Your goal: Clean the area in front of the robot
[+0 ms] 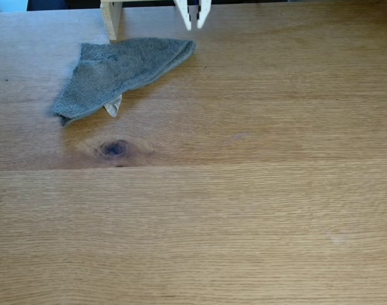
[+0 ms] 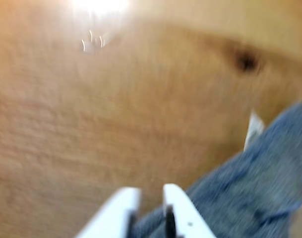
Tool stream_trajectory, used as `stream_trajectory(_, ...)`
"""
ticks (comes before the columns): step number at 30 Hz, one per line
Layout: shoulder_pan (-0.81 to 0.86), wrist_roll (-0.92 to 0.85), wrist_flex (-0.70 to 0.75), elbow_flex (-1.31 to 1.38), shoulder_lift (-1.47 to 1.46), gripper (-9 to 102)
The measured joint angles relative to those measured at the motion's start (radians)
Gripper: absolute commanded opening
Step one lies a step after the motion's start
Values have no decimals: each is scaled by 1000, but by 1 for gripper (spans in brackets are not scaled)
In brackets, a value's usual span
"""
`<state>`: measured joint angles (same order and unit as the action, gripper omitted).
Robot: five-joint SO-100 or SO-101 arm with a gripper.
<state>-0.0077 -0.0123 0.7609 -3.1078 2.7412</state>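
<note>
Though unreadable, pale tag on cloth.

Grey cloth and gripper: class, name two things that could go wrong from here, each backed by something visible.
1. The gripper hangs past the cloth's right tip with a narrow finger gap, so a straight descent may miss the fabric.
2. The cloth lies crumpled beside the wooden post; dragging it could snag there, leaving the tabletop unwiped.

You are looking at what is likely a home: a broad oak-like plank tabletop with a dark knot is catching warm daylight, and a grey terry cloth is lying crumpled on it.
</note>
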Motion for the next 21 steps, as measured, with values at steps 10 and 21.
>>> stream_trajectory(10, 244, 124, 8, 520, -566, 39)
stream_trajectory(21, 765, -14, -37, 749, -1045, 48)
